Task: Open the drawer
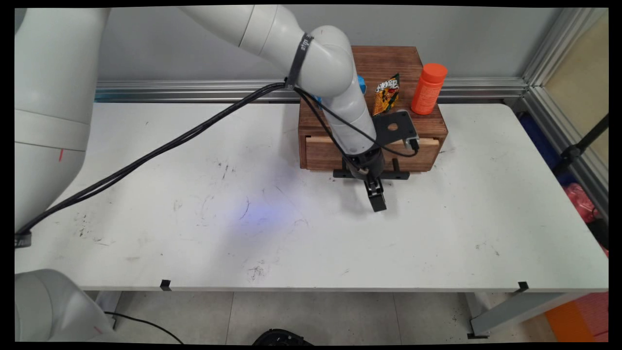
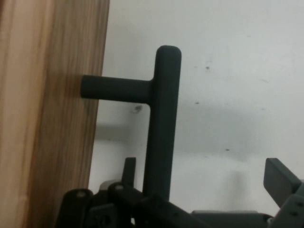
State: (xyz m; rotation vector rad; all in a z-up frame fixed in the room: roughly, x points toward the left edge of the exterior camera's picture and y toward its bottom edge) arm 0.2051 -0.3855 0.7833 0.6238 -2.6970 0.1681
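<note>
White table (image 1: 194, 233): pincer (image 2: 209, 190) open astride drawer handle (image 2: 161, 118).

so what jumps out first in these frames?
The wooden drawer box at the table's far edge, with an orange bottle and a snack packet on top. The gripper sits at the drawer's black handle, fingers open, the bar between them.

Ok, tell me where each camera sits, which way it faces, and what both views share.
Main view: fixed above the table's near side, looking down across the white table to the wall; shows the arm and gripper.
Hand view: on the hand, looking along the open gripper at the table; linkage and fingers show.
Shared: the wooden drawer box and its black handle.
</note>
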